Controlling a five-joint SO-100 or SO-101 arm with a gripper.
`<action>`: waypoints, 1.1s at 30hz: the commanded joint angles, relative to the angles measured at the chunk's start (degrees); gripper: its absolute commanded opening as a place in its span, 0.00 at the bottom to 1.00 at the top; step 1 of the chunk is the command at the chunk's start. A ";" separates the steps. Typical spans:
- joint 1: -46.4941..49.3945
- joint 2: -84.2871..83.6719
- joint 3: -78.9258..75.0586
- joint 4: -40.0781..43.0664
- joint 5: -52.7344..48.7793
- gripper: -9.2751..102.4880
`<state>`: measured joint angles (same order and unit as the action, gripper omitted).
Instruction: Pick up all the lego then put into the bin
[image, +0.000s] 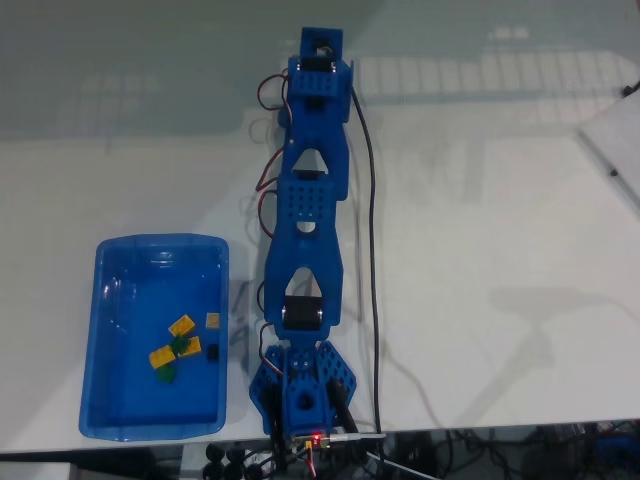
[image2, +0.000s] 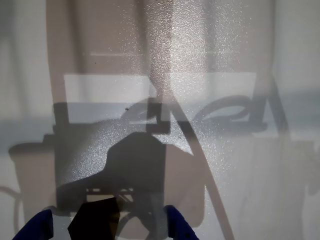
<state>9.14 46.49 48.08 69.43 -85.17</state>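
Step in hand: by my reading the sorting is nearly done, with a brick still to pinch; the other lego (image: 182, 345) lies as a small cluster of yellow-orange, dark green and black bricks on the floor of the bin (image: 110, 420), and I see no loose brick on the table (image: 480, 300) in the fixed view
Bin: translucent blue tub standing on the table at the left of the fixed view, just beside the arm's base
Arm: stretched out straight along the table, away from the bin; base at the bottom edge of the fixed view, far end at the top
Tool (image: 322, 45): too small and end-on in the fixed view to judge; in the wrist view two blue tips (image2: 35, 227) show apart at the bottom edge with a dark block between them, so it looks spread around it
Next move: a pinch on the brick between the tips; any other found would call for a swing back, a descent and a pinch
Fixed view alone: bin, bricks, whole arm, cables
Wrist view alone: the tips' spacing; the dark block between them; glossy table with the arm's shadow
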 joint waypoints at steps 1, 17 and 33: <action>-0.88 0.26 -3.43 -0.44 -0.70 0.34; -1.05 -1.05 -4.04 -1.32 -0.18 0.15; -3.16 4.31 -1.85 -2.20 7.21 0.08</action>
<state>7.73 45.53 46.58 67.85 -81.21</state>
